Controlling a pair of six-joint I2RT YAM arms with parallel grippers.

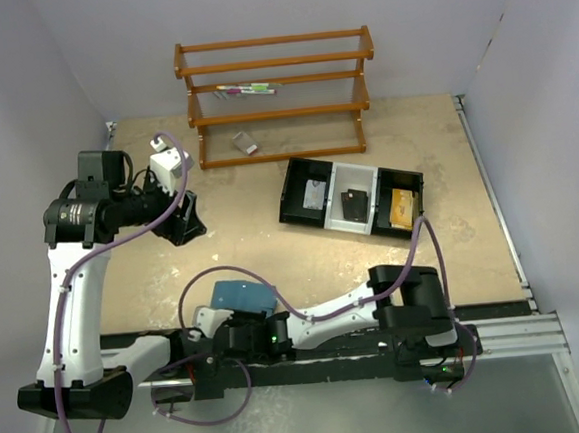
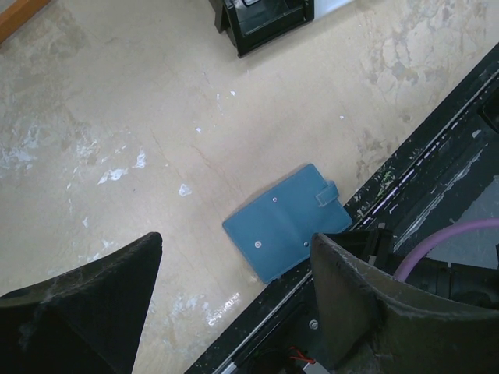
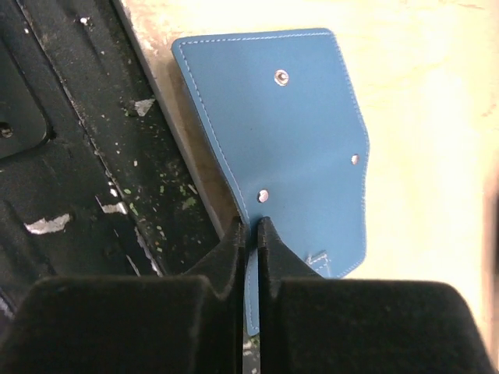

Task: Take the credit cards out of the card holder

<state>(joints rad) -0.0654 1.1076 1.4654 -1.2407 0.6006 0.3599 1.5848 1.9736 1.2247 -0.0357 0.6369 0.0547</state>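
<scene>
The small teal-blue, leather-like folding card holder point(image 1: 242, 297) lies at the 6 o'clock edge of the beige surface point(image 1: 303, 256), against the black rail point(image 1: 498, 310). The right fingers point(image 3: 238, 243) are pinched together on its near edge. The left fingers point(image 1: 183, 218) hover toward 9 o'clock, spread wide and empty.

The top external camera looks steeply down from high up and takes in the whole worn beige tabletop point(image 1: 303, 256), with the small teal-blue folding wallet point(image 1: 243, 296) near the bottom edge. The left wrist camera views that wallet obliquely from farther off. The right wrist camera sits directly over it, very close. All three views share it.
</scene>
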